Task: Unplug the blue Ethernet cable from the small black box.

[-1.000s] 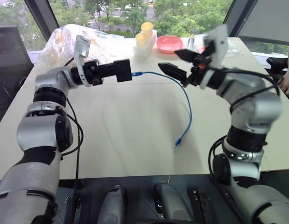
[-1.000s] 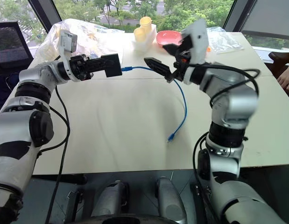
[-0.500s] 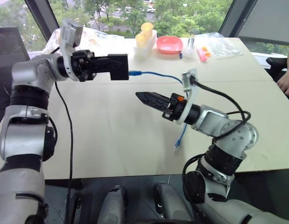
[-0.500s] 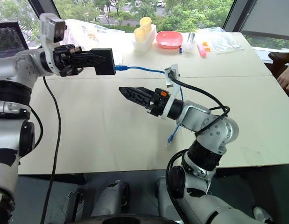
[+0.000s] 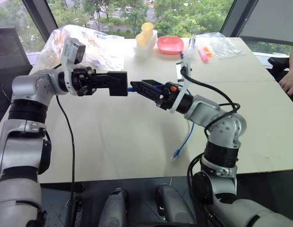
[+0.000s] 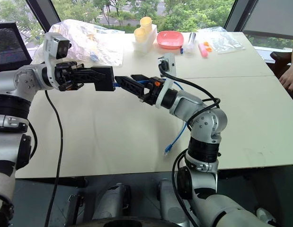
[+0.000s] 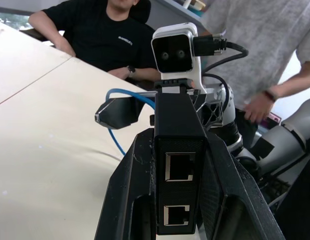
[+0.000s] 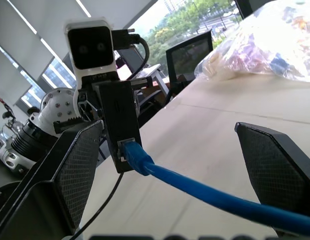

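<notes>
Left eye view, from the left: the left gripper (image 5: 119, 83) stays clamped on the small matte black box (image 5: 120, 83), held level above the pale wooden table (image 5: 113, 137). Over the last second the right gripper (image 5: 142, 87) has swung down and leftward; its two black fingers now stand wide on either side of the thin bright-blue Ethernet cable (image 8: 195, 187), right by the box. The plug is still seated in the port. The pull looks ready once those fingers pinch the cord.
</notes>
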